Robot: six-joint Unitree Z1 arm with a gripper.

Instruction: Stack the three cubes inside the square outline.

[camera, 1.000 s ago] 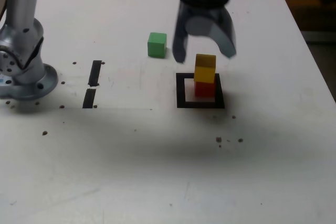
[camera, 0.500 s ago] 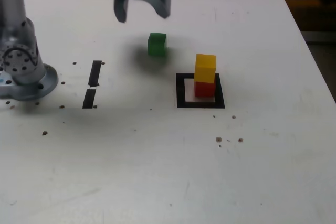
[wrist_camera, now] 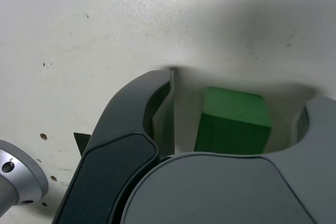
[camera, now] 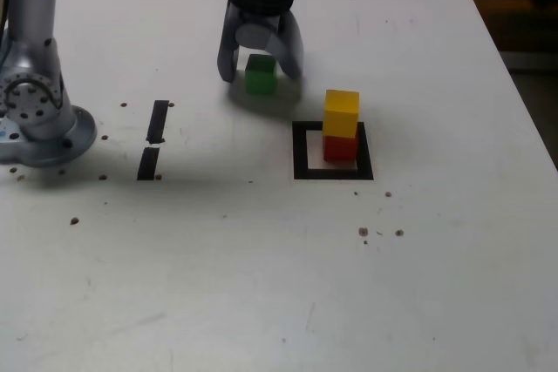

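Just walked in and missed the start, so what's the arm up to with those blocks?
The arm's tool is down at the table with its jaws open on either side of the green block, which sits outside the black square; no grip shows yet. Inside the square, the yellow block already sits on the red block. Green looks like the last one to go on top.
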